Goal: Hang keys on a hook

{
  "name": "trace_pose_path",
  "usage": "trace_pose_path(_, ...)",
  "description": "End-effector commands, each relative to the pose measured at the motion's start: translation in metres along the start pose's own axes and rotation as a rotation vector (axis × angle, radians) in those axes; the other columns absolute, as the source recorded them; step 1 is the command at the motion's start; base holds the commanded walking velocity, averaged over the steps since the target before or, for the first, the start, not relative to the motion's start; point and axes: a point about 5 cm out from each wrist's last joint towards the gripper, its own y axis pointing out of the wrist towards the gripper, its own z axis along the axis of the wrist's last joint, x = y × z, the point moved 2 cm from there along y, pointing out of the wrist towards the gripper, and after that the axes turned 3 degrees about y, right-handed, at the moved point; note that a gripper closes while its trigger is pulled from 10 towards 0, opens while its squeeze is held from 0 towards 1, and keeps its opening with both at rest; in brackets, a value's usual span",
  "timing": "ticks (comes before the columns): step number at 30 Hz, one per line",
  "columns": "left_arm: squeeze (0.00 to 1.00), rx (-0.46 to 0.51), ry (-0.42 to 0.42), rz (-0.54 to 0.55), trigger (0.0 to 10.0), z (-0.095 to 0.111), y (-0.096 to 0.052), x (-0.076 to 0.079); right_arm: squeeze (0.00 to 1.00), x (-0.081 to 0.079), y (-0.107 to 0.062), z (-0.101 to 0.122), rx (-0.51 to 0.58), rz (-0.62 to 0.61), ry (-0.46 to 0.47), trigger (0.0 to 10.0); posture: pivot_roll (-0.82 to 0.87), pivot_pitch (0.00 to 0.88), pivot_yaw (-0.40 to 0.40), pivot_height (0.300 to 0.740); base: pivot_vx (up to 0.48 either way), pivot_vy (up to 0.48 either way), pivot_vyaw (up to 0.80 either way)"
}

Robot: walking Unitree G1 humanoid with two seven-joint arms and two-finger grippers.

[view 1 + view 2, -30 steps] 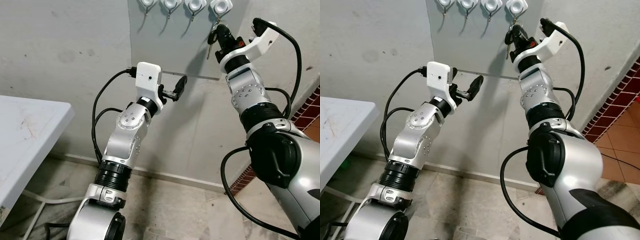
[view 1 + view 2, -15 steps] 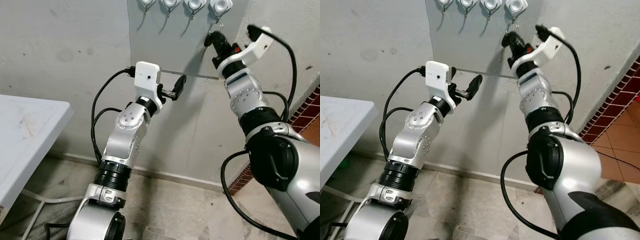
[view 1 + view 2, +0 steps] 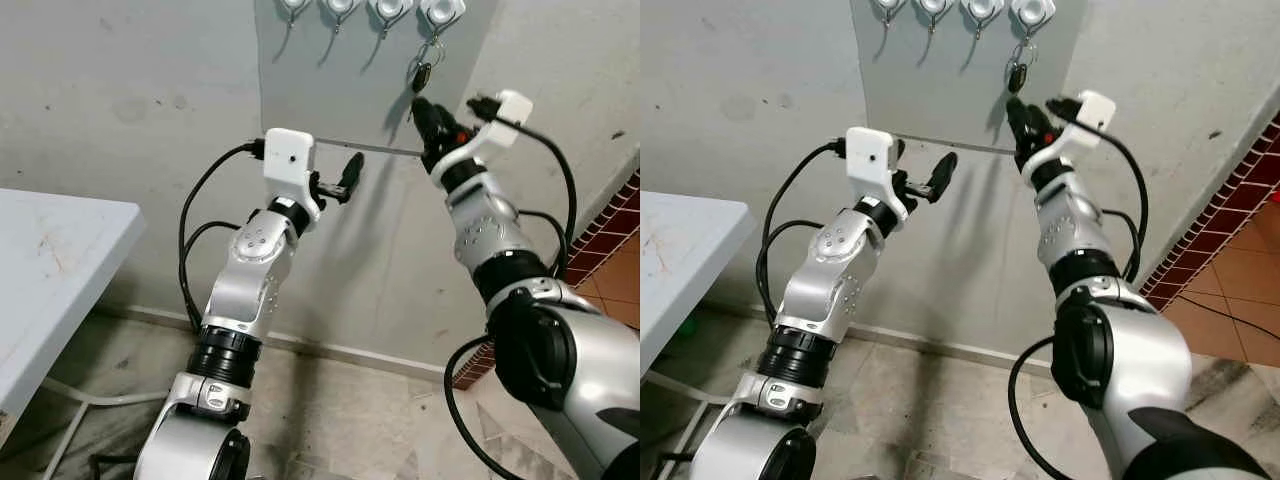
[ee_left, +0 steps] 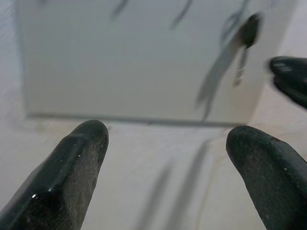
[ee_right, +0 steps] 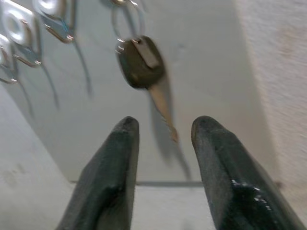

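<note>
Hooks (image 3: 365, 10) run in a row of four white mounts along the top of the grey panel (image 3: 330, 80) on the wall, and the three on my left are bare, each just throwing a thin shadow down the board. White table (image 3: 50, 270) sits off to my left, well apart from everything up here, and red brick tiling (image 3: 615, 260) climbs the corner on my right. Nothing stands between me and the panel; my two arms are both raised in front of it. My left gripper (image 3: 349, 175) hovers over the panel's lower edge, fingers (image 4: 76, 158) spread wide and carrying nothing. Now the keys (image 5: 141, 64): they hang by a ring from the rightmost hook (image 3: 438, 14), dark head up, pale blade pointing down and slanting slightly, long axis close to vertical against the board. My right gripper (image 3: 418, 108) sits just below them, tips aimed up at the head, and the right wrist view shows my fingers (image 5: 115, 167) parted with a gap between them, the blade tip dangling above that gap, touching neither one.
</note>
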Motion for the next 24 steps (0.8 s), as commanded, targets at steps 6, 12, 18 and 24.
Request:
trace_pose_path(6, 0.0, -0.028, -0.038, 0.097, 10.0, -0.021, -0.015, -0.015, 1.0, 0.027, -0.029, -0.016, 0.005, -0.05, -0.097, 10.0, -0.04, 0.015, -0.043, 0.74, 0.0, 0.0, 0.0)
trace_pose_path(12, 0.0, -0.083, -0.077, 0.2, 10.0, -0.054, -0.04, -0.033, 0.0, 0.053, -0.073, -0.041, -0.003, -0.171, -0.19, 10.0, -0.06, 0.0, -0.028, 0.74, 0.0, 0.0, 0.0)
trace_pose_path(18, 0.0, -0.132, -0.085, 0.272, 10.0, -0.074, -0.056, -0.044, 0.0, 0.063, -0.109, -0.061, -0.051, -0.234, -0.23, 10.0, -0.07, 0.0, -0.022, 0.74, 0.0, 0.0, 0.0)
trace_pose_path(24, 0.0, -0.137, -0.117, 0.302, 10.0, -0.08, -0.063, -0.05, 0.0, 0.068, -0.132, -0.069, -0.082, -0.287, -0.291, 10.0, -0.07, 0.0, -0.018, 0.74, 0.0, 0.0, 0.0)
